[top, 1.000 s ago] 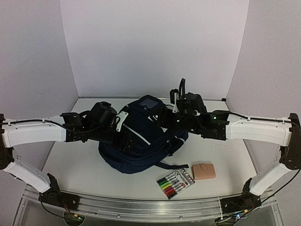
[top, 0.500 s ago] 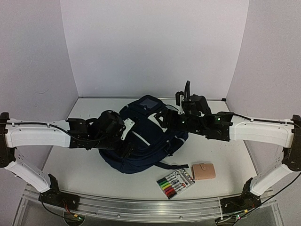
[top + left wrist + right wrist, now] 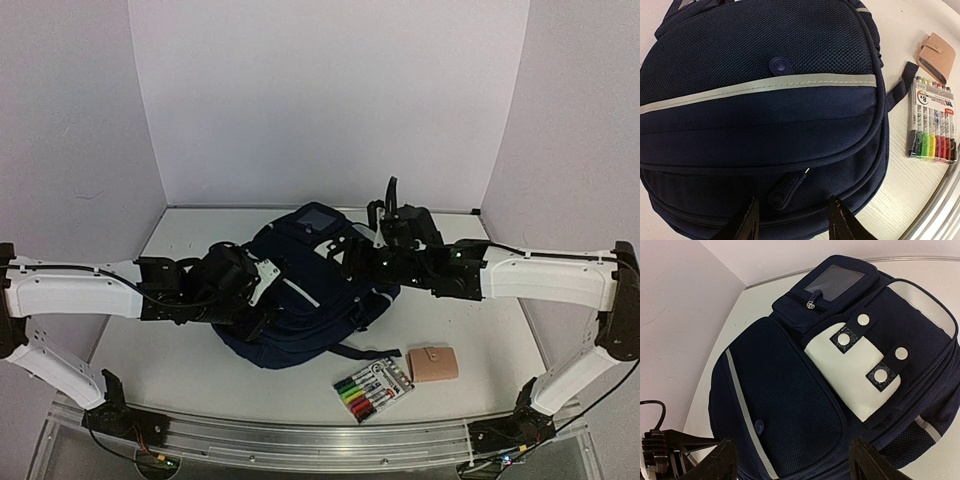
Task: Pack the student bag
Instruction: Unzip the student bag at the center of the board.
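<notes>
The student bag [image 3: 310, 312], a large navy-blue fabric backpack with pale grey stripes, lies front face up in the middle of the white worktop [image 3: 170, 352], at the centre of the top view. The left hand [image 3: 792, 222] sits over the bag's left side in that view. On its own camera its two dark fingers stand apart at the bottom edge of the frame, with a navy zip pull [image 3: 784, 190] lying just above the gap between them; whether the fingers touch the fabric cannot be told. The right hand [image 3: 792, 465] hangs over the bag's upper right part in the top view, its fingers spread wide at the lower corners of its wrist frame, with the bag's dark mesh panel [image 3: 790, 400] below them. That same frame shows a white front patch [image 3: 840, 371] crossed by two snap tabs, and a small window pocket [image 3: 835, 282] near the top. At the lower right of the top view, off the bag, a pack of coloured markers [image 3: 373, 388] lies just beside a tan snap wallet [image 3: 432, 363].
</notes>
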You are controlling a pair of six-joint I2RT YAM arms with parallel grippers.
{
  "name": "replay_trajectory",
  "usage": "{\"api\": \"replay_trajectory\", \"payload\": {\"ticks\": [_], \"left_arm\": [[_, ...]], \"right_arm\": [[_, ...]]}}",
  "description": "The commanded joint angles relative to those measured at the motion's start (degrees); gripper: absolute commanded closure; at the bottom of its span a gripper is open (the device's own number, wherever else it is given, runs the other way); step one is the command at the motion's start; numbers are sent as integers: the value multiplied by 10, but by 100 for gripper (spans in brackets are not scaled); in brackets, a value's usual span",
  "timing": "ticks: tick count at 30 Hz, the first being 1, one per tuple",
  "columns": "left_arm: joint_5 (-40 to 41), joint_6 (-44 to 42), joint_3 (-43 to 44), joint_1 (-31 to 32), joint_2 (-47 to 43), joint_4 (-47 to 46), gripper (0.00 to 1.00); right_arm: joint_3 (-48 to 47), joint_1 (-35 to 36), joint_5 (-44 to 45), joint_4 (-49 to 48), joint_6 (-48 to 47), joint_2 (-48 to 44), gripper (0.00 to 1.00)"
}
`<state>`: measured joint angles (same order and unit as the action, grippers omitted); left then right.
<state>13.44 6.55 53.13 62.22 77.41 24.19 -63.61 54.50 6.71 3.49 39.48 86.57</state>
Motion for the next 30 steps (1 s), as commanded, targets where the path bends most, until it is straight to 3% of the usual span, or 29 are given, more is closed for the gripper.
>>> {"api": "replay_trajectory", "payload": {"ticks": [1, 9, 16, 22, 30], "left_arm": [[15, -32, 22, 1, 21, -6, 61], [16, -50, 34, 2, 35, -19, 76], [8, -41, 29, 2, 13, -32, 100], [18, -29, 19, 1, -28, -44, 100], [1, -12, 20, -10, -56, -44, 100]], "right_arm": [[-18, -3, -2, -12, 1, 2, 26], [-10, -3, -2, -12, -8, -2, 26], [34, -2, -17, -26, -95, -28, 29], [83, 20, -83, -70, -209, -75, 34], [76, 67, -61, -111, -286, -62, 34]]}}
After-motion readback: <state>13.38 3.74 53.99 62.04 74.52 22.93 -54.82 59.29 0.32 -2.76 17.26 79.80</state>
